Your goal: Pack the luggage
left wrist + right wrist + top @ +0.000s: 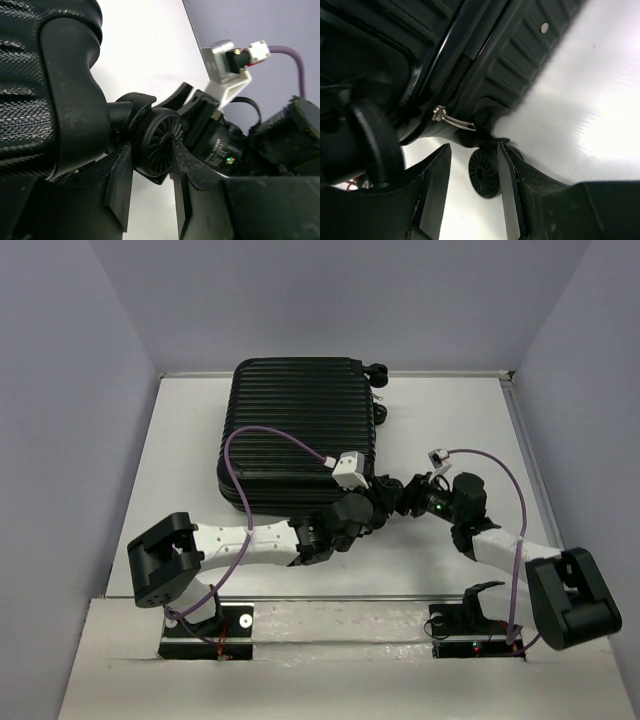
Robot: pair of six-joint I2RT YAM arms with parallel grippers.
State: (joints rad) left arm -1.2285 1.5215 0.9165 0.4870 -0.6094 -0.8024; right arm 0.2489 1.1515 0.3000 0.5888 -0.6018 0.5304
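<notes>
1. The luggage (295, 430) was laid flat on the counter (460, 440), against the far edge and about midway between the left and right edges. Its ribbed shell faced up and its wheels were turned toward the right edge.
2. The two shells were seen brought together. No gap was shown in the top view, and no loose items were seen on the counter. The filling was therefore judged to be finished or out of sight.
3. A zip slider with its metal pull (455, 121) was seen at the luggage's near right corner, just above a wheel. How far the zip had been run round the shell could not be told, so the sealing was judged to be the part left.
4. The left claw (151, 162) was placed at that corner with its fingers spread on either side of a small spoked wheel (160, 142). Whether the wheel was being squeezed could not be told.
5. The right claw (474, 155) was released and nothing was grasped. A wheel was seen through its gap, and the pull lay just beyond its fingertips.
6. Taking hold of the pull was judged to be what the sealing next called for.
</notes>
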